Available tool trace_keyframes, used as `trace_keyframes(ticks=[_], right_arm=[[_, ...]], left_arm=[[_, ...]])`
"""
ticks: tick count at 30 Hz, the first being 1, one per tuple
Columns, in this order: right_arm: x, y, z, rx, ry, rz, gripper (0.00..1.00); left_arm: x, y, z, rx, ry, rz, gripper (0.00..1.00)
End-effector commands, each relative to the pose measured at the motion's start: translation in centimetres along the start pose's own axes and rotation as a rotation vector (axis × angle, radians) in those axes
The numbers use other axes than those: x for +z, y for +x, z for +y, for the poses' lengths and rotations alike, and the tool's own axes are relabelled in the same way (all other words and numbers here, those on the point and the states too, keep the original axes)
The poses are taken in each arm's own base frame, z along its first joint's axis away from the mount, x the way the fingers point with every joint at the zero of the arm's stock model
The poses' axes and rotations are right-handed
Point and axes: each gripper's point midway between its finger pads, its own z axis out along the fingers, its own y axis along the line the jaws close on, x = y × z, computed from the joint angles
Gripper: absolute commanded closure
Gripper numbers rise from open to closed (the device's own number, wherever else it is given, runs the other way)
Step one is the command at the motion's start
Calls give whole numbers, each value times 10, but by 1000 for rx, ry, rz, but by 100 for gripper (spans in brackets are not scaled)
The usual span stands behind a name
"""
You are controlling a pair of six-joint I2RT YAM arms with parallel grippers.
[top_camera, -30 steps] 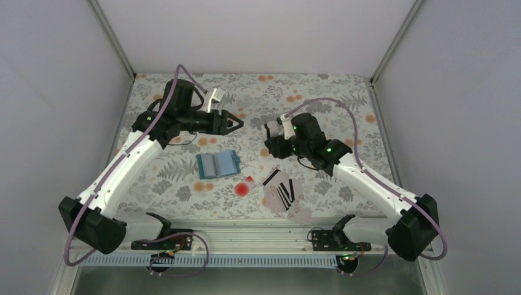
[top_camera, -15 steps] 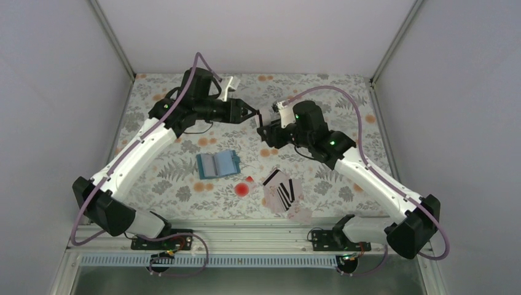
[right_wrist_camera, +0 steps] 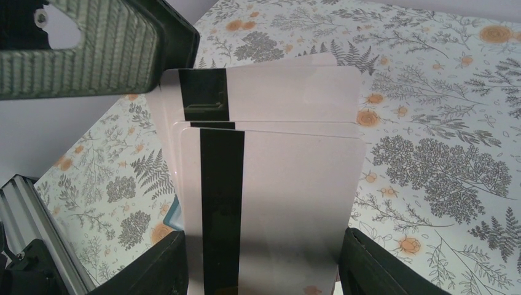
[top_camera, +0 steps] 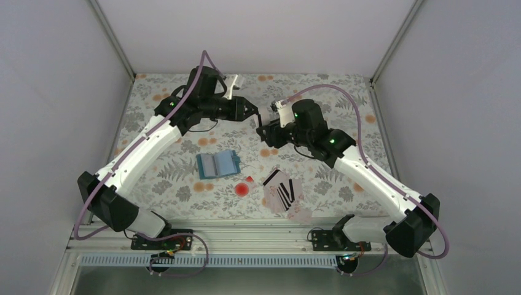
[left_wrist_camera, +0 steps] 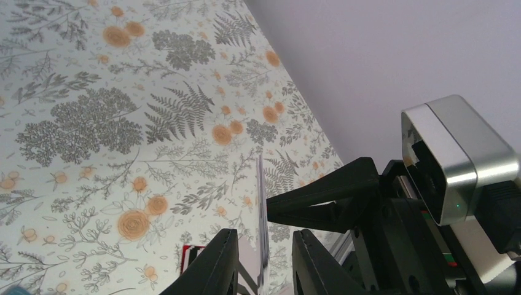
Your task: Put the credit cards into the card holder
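Observation:
The blue card holder lies open on the floral table. Loose credit cards, pale with black stripes, lie fanned to its right. My right gripper is raised over the table's middle and shut on a few upright credit cards, its fingers pressing their side edges. My left gripper meets it from the left. In the left wrist view one card stands edge-on between the left gripper's fingers, with a narrow gap on each side. A left finger sits by the rear card's top corner.
A round red spot marks the cloth between the holder and the loose cards. Grey walls close the table at the back and both sides. The metal rail with both arm bases runs along the near edge.
My left arm has swung right to the right gripper, and its jaws have narrowed around the held card's edge. The right gripper shifted slightly up and left with its cards.

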Motion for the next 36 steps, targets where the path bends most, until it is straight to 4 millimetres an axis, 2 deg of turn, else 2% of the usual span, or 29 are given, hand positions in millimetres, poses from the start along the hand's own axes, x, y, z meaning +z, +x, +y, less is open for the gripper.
trace_keyframes(ticks=[1,19,29,36], right_arm=[[-4,-10,6,-25,0,-18,45],[-4,-16,5,-19,10,-30,45],[-4,-19,5,-18,11,-33,45],[-4,-21,6,-17,8,-36,45]], left_arm=[[-4,-9,-7,27,-1,-33,77],[-1,2,2,4,-26,-15,76],[0,3,-2,18,1,-15,76],[1,4,-2,19,8,-13,82]])
